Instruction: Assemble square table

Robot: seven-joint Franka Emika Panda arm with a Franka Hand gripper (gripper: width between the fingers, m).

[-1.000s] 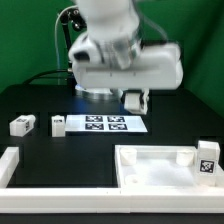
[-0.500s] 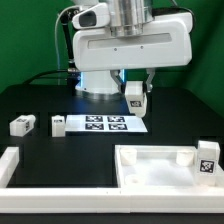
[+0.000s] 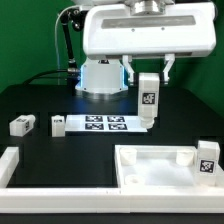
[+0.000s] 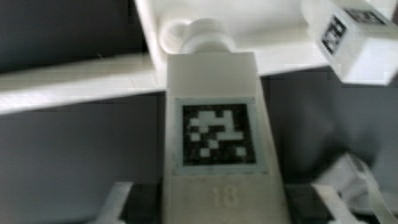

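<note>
Since a second ago the arm's white head has lifted and swung toward the exterior view's right. The leg block it carries, then a small stub under the head, now hangs upright with its black-and-white tag facing the exterior camera. The jaws grip this leg at its upper end. Its lower end is at the marker board's right edge in that view, and I cannot tell whether it touches the desk. In the wrist view the leg is a long white bar with one tag on its face and a rounded peg at its far tip.

There are four leg blocks in all. One is held, two lie apart on the desk at the exterior view's left, and one stands at the right corner of the square slab. The single slab, white with a raised rim, lies at the front right. One long white rail runs along the front.
</note>
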